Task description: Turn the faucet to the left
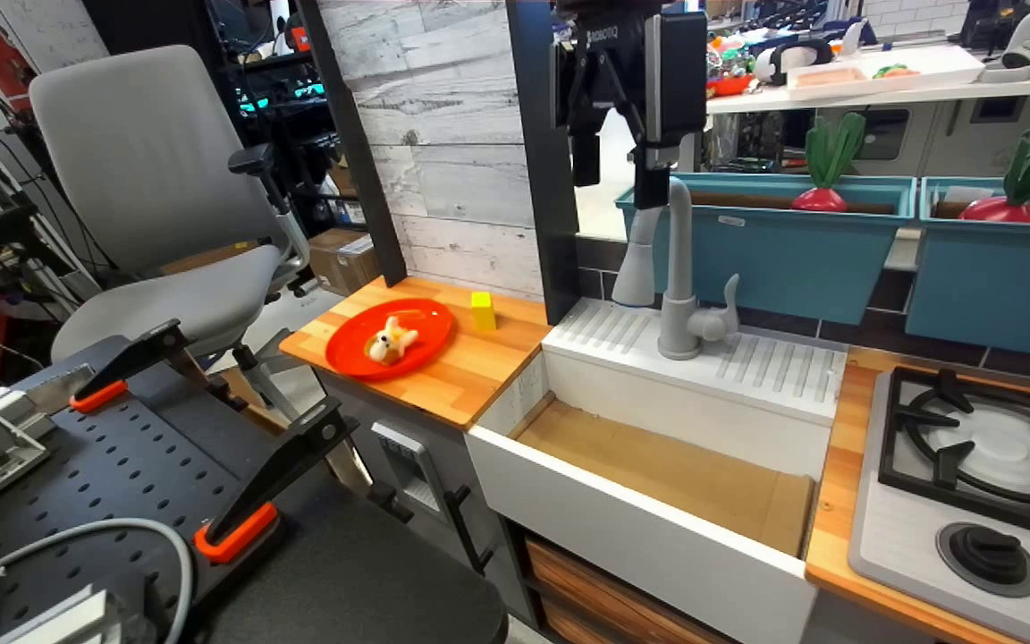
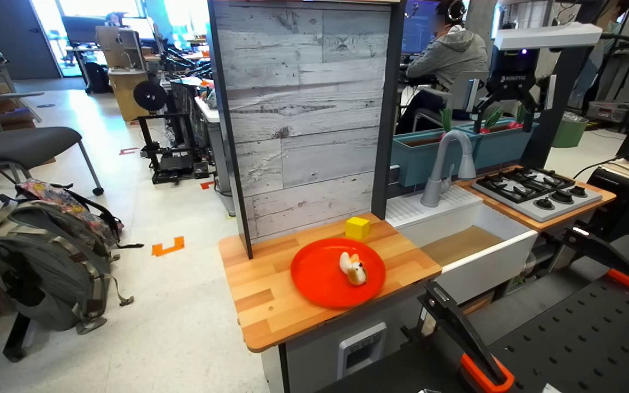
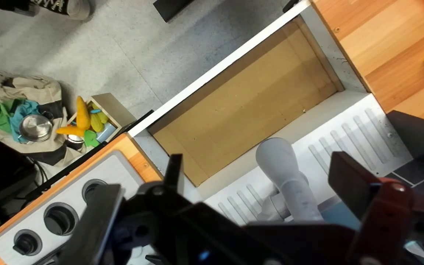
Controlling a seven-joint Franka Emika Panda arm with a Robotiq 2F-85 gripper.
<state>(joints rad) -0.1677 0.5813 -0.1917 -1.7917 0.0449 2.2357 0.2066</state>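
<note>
The grey faucet stands on the white ledge behind the sink, its arched spout ending in a flared head; it also shows in an exterior view. My gripper is open and empty, pointing down above the faucet. One fingertip covers part of the spout's arch there. In an exterior view the gripper hangs at about arch-top height, apart from the spout. In the wrist view the faucet's head and neck lie in the picture between the open fingers of the gripper; its upper arch is hidden by the gripper body.
The white sink has a brown bottom. Blue planters with red radishes stand behind the faucet. A stove is beside the sink. A red plate with a plush toy and a yellow block sit on the wooden counter.
</note>
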